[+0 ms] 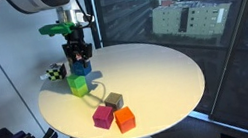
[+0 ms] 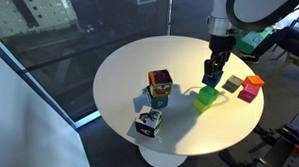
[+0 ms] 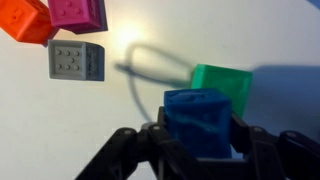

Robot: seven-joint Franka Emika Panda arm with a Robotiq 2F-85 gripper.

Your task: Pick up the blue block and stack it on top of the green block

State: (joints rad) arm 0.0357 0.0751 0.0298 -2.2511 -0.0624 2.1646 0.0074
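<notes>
Exterior view, grip: your gripper sits at the upper left of the round white table, clamped on the small dark blue cube.
Exterior view, target: the bright lime-green cube lies directly under the blue cube; you cannot tell whether they touch.
Exterior view, right of centre: the blue cube hangs in the gripper, just over the green cube.
Wrist view, lower centre: your black fingers flank the blue cube.
Wrist view, behind: the green cube is partly hidden by it.
Wrist view, upper left: an orange cube, a magenta cube and a grey-tan cube are clustered together.
</notes>
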